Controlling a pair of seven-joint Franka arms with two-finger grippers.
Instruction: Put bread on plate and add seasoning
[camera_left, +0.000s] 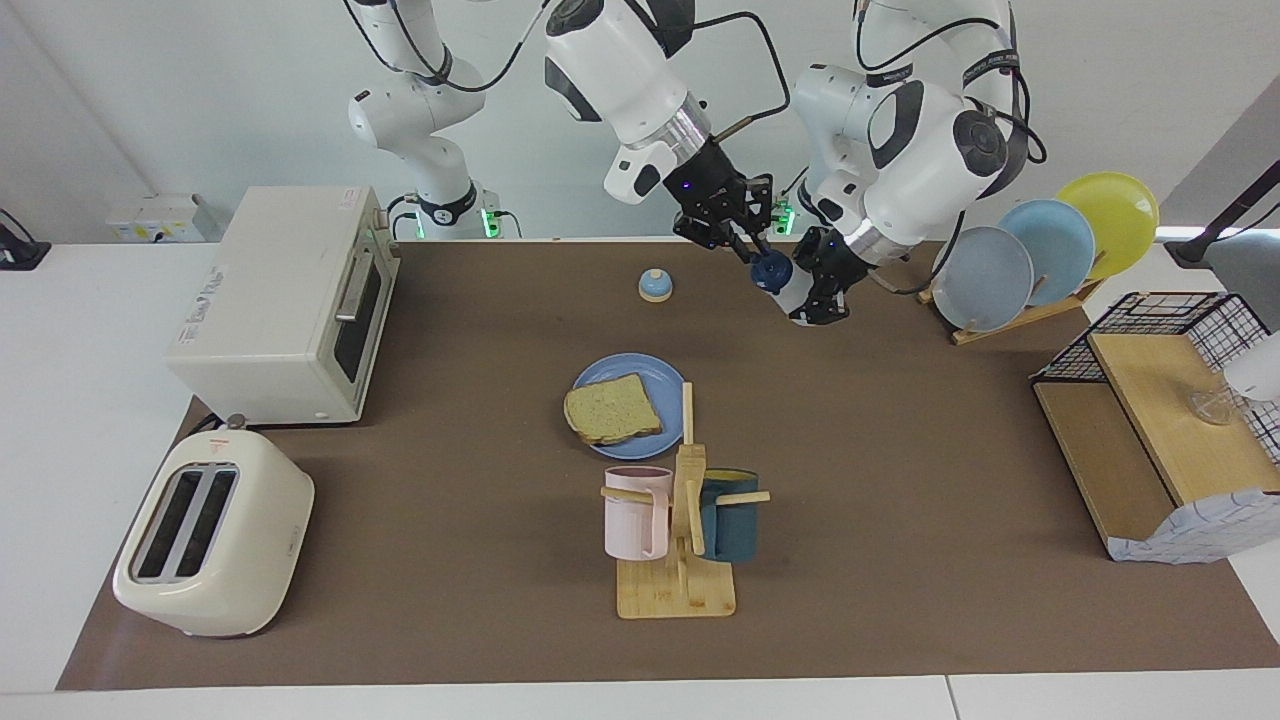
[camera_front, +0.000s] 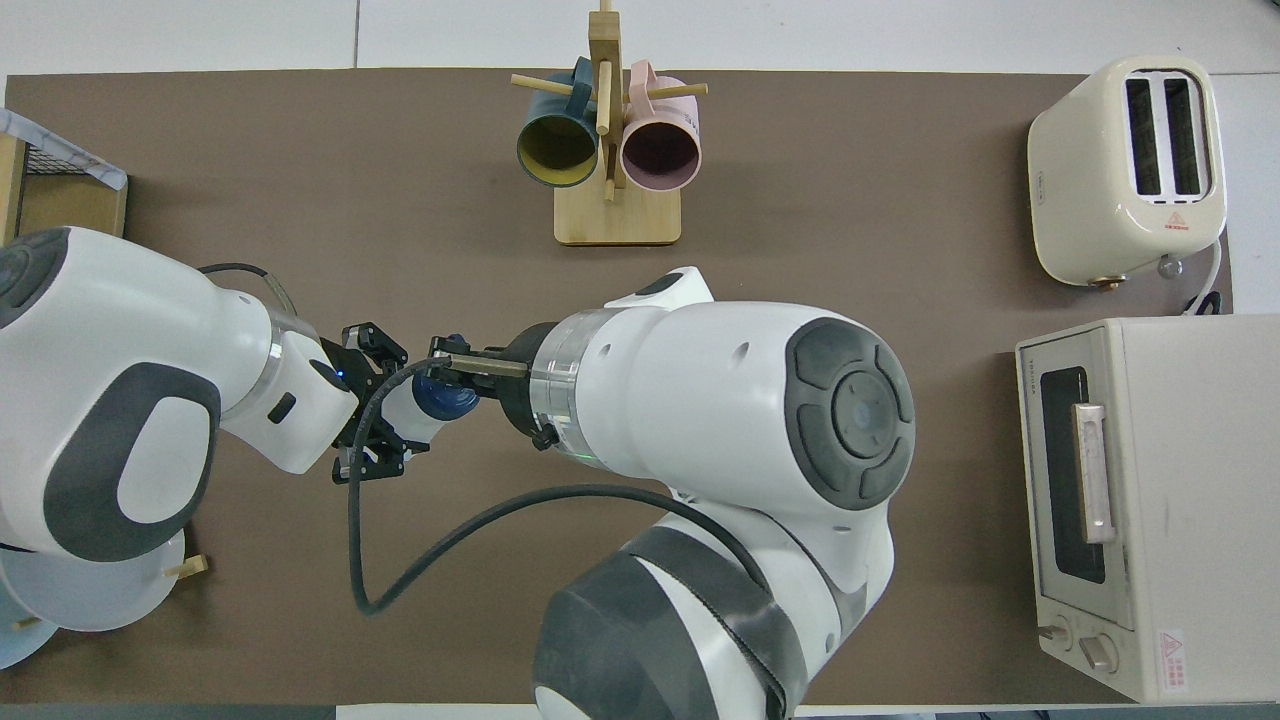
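Observation:
The bread (camera_left: 612, 410) lies on the blue plate (camera_left: 640, 372) in the middle of the table; my right arm hides both in the overhead view. My left gripper (camera_left: 808, 297) (camera_front: 385, 420) is shut on the whitish body of the seasoning bottle (camera_left: 792, 292) (camera_front: 408, 415) and holds it tilted in the air, over the mat, toward the left arm's end from the plate. My right gripper (camera_left: 755, 250) (camera_front: 447, 365) meets it there, its fingers closed at the bottle's navy cap (camera_left: 770, 270) (camera_front: 445, 397).
A small blue-domed bell (camera_left: 655, 285) stands nearer to the robots than the plate. A mug tree (camera_left: 680, 520) stands farther from them. A rack of plates (camera_left: 1040, 255) and a wire shelf (camera_left: 1160, 420) are at the left arm's end. An oven (camera_left: 290, 320) and a toaster (camera_left: 215, 535) are at the right arm's end.

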